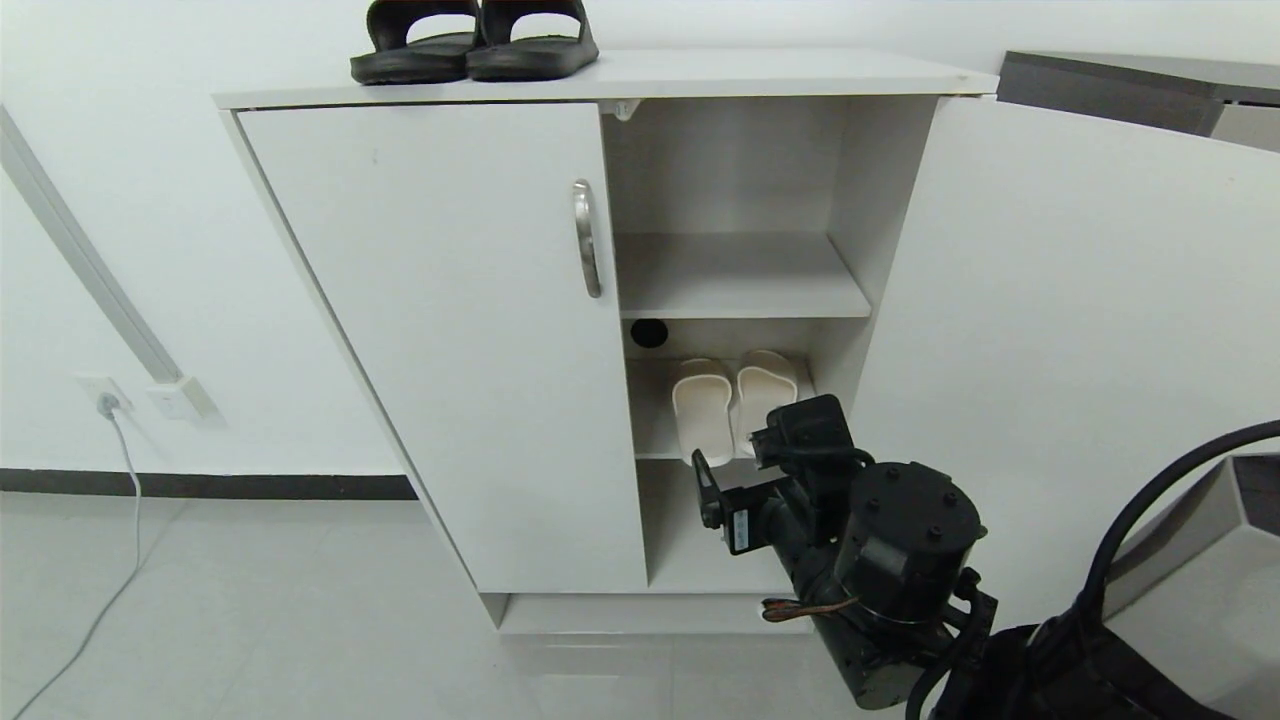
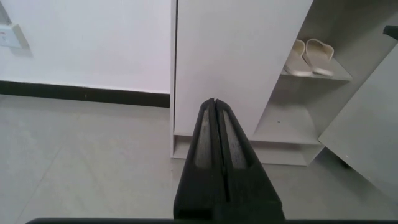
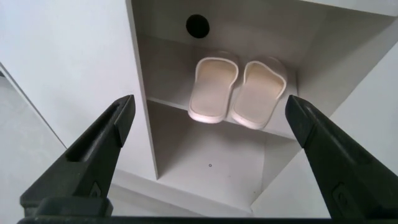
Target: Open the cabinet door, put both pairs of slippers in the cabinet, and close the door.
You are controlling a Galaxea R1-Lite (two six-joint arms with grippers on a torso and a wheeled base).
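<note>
A white cabinet (image 1: 430,330) stands against the wall, its left door shut and its right door (image 1: 1080,350) swung open. The black slippers (image 1: 475,45) lie side by side on the cabinet's top. The pair of white slippers (image 1: 735,400) rests on the middle shelf inside, also seen as white slippers (image 3: 236,90) and white slippers (image 2: 311,57). My right gripper (image 3: 208,102) hangs open in front of that shelf, short of the slippers, fingers wide and holding nothing. My left gripper (image 2: 214,106) is shut with nothing in it, low over the floor, left of the cabinet's opening.
The shut left door carries a metal handle (image 1: 587,238). An upper shelf (image 1: 740,275) sits above the white slippers. A wall socket with a cable (image 1: 105,402) is at the left. Grey furniture (image 1: 1130,85) stands behind the open door. Tiled floor (image 1: 250,620) spreads in front.
</note>
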